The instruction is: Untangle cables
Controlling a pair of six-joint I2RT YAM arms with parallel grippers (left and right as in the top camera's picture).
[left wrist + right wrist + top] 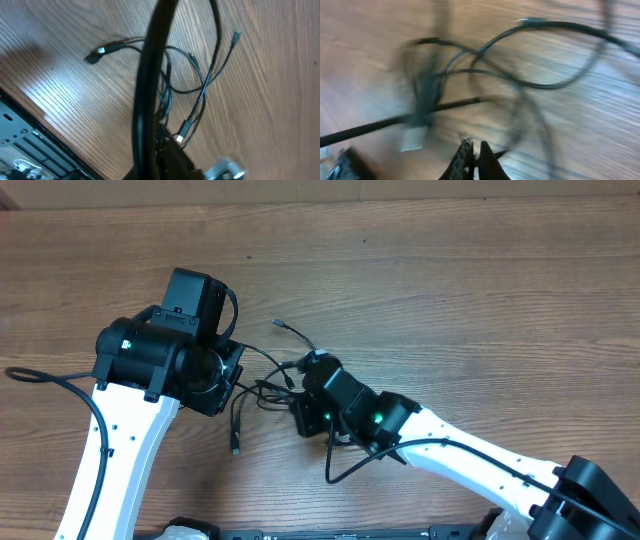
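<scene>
Cables (pixel 262 385): several thin black cords, looped and crossed over one another in 1 loose knot.
Location: on the wooden table (pixel 450 270), near its middle, between the 2 arms.
Loose ends, overhead view: 1 plug (pixel 236 448) lies toward the near edge, below the knot; another plug (pixel 280 323) points toward the far edge, above it.
Plugs, left wrist view: small and silver-tipped, 4 showing, all apart from one another.
Plug, right wrist view: 1 pale flat plug (pixel 414 139) on a dark cord, blurred.
Left arm (pixel 120 440): white links, black wrist, 1 green light; its tip is just beside the knot.
Left gripper (pixel 228 375): fingers pressed together; whether a cord is between them cannot be told.
Obstruction: a thick black wire (pixel 147 85) runs top to bottom across the left wrist view and hides part of the knot.
Right gripper (pixel 476 157): fingertips pressed together low over the cords; the blur hides whether a cord is pinched.
Right arm (pixel 470 455): white links, black wrist with green lights, reaching in from the lower right and covering the knot's right side.
Metal frame (pixel 20 145): grey, slotted, along the near table edge.
</scene>
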